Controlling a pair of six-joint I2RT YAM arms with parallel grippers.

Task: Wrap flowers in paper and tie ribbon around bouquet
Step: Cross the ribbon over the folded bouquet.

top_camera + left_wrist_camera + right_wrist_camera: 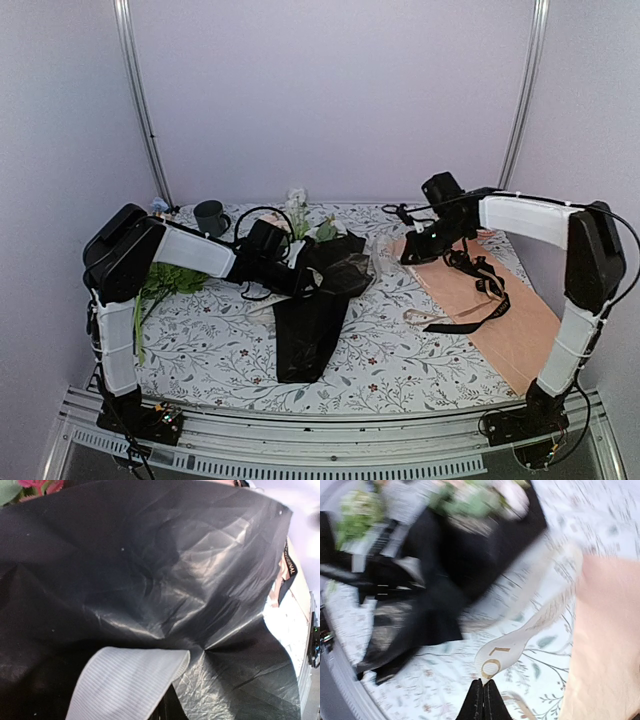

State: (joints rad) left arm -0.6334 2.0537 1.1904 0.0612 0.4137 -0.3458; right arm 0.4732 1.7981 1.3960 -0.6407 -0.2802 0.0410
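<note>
From above, the bouquet [315, 290] lies on the floral-printed surface [220, 340]. Its black paper [310, 340] tapers toward the near edge, and the flowers [300, 215] poke out of the far end. The left arm's fingers [298, 272] sit at the neck of the cone, which I'd judge is to stop the wrap springing open. The right arm's fingers [412, 250] hang over the strip of surface between the bouquet and the peach sheet [510, 320], on which a black strap ribbon [480, 290] lies unused.

The left wrist camera sees almost nothing but glossy black paper. Its creases run together at one pinched spot beside a pale ribbed ribbon [125, 680]. The fingers themselves are partly hidden, but they appear to be together on the paper.

The right wrist view is blurred. The two dark fingers [476, 702] are pressed together on the tip of the cream ribbon [500, 655], which carries gold lettering. The rest of the ribbon trails away across the surface between the bouquet and the peach sheet. It already runs under the cone to the left fingers, and tying is not yet begun.
</note>
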